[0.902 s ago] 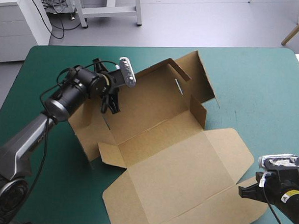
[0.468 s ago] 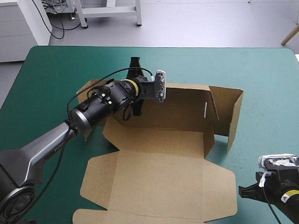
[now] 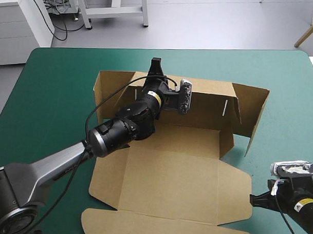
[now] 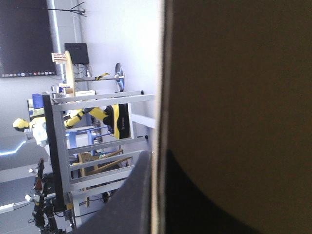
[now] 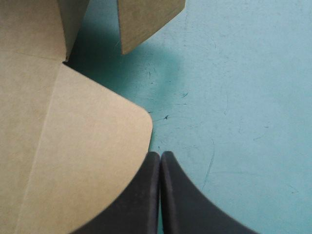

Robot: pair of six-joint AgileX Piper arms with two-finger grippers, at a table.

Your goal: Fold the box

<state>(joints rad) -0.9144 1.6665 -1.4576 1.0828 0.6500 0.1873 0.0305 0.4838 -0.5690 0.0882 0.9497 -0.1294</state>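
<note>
Mid-bench on the teal-green cover, the brown cut-board box lies open, its raised far wall pinched by the left black-finned end effector. With the right end effector closed, empty, beside the lid, nothing pins the base: a tug may drag it.

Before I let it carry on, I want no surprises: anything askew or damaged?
Nothing damaged or spilled. The box is half formed: the left end effector pinches its raised back wall, while the right end flap splays outward, untucked. The right end effector sits shut beside the lid.
</note>
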